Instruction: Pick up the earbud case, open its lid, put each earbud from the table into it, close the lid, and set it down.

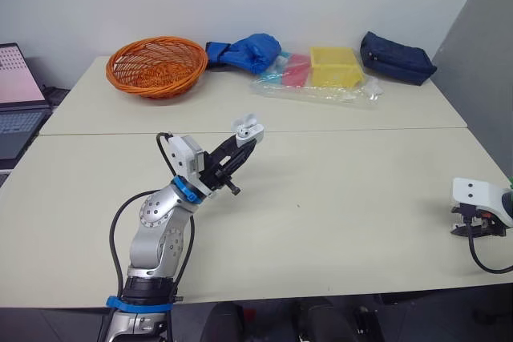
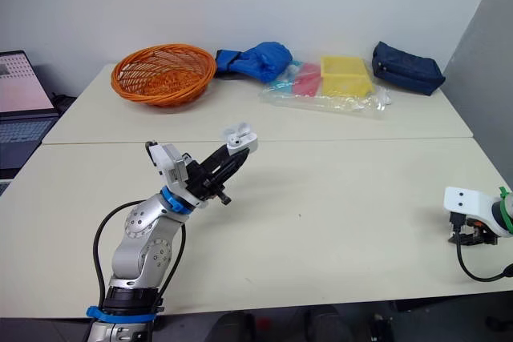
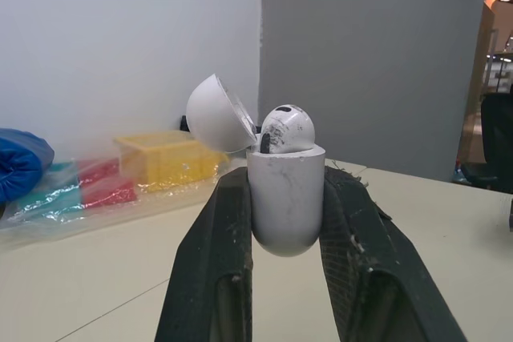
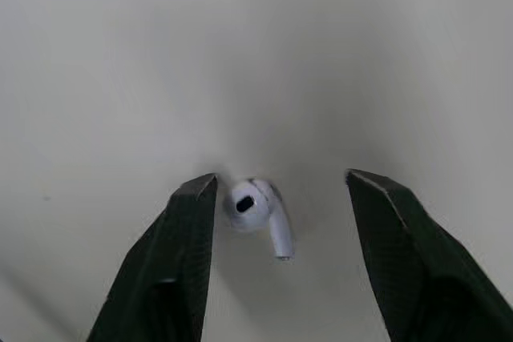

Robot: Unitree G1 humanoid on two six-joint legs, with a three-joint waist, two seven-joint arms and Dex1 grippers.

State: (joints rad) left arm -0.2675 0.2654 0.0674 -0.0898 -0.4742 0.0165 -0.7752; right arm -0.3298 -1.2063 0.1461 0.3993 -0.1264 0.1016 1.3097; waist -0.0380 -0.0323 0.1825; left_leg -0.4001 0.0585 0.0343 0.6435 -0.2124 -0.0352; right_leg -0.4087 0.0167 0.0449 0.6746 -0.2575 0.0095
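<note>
The left pincer (image 1: 243, 143) is clenched on the lower body of the earbud case (image 3: 284, 198), raising it above the bench (image 1: 345, 198) so that the lid (image 3: 215, 114) is free to stand hinged open. One earbud (image 3: 285, 127) sits in its slot with its head poking out. The other earbud (image 4: 256, 212) lies on the bench, well apart from the case on the robot's right. The right pincer (image 4: 280, 182) hangs over it, released, with a finger on either side, seemingly lined up to close on it.
</note>
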